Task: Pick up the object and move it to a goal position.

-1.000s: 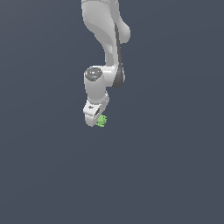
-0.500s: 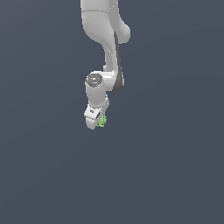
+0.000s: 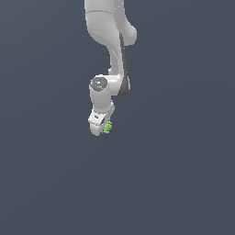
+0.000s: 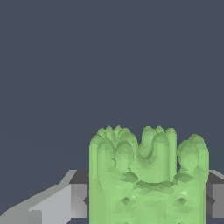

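The object [image 3: 108, 126] is a tiny bright light-green lumpy, ridged thing, sitting at the tip of my white gripper [image 3: 103, 129] in the exterior view. In the wrist view the object [image 4: 148, 175] fills the space between my two fingers [image 4: 65, 201], which press on its two sides. The gripper is shut on it. The object rests on the flat dark grey surface [image 3: 174, 183]. No goal marker shows in either view.
The white arm [image 3: 110, 50] comes down from the top of the exterior view. A plain dark grey surface lies all around in both views.
The gripper at the green object has moved slightly to the exterior view's right and a little lower. The grip stays shut on it.
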`<act>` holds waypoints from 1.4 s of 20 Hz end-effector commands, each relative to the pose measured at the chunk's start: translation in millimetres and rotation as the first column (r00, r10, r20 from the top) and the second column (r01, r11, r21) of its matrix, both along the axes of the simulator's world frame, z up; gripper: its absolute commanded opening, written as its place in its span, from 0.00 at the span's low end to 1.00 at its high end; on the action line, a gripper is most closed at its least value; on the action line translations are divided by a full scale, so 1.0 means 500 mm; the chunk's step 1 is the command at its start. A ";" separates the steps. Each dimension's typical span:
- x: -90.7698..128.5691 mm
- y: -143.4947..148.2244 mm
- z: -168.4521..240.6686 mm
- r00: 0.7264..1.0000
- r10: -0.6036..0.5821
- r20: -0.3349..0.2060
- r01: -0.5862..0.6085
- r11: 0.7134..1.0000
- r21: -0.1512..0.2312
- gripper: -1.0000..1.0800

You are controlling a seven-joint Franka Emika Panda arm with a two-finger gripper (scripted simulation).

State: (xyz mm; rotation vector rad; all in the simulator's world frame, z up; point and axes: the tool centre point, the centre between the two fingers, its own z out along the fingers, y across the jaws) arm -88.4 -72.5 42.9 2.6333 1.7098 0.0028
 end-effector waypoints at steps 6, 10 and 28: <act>0.010 0.000 0.015 1.000 0.000 0.000 0.000 1.000 0.000 0.00; 0.028 -0.001 0.041 1.000 0.000 0.000 0.000 1.000 0.001 0.00; 0.201 -0.007 0.285 1.000 0.001 -0.001 -0.001 1.000 0.003 0.00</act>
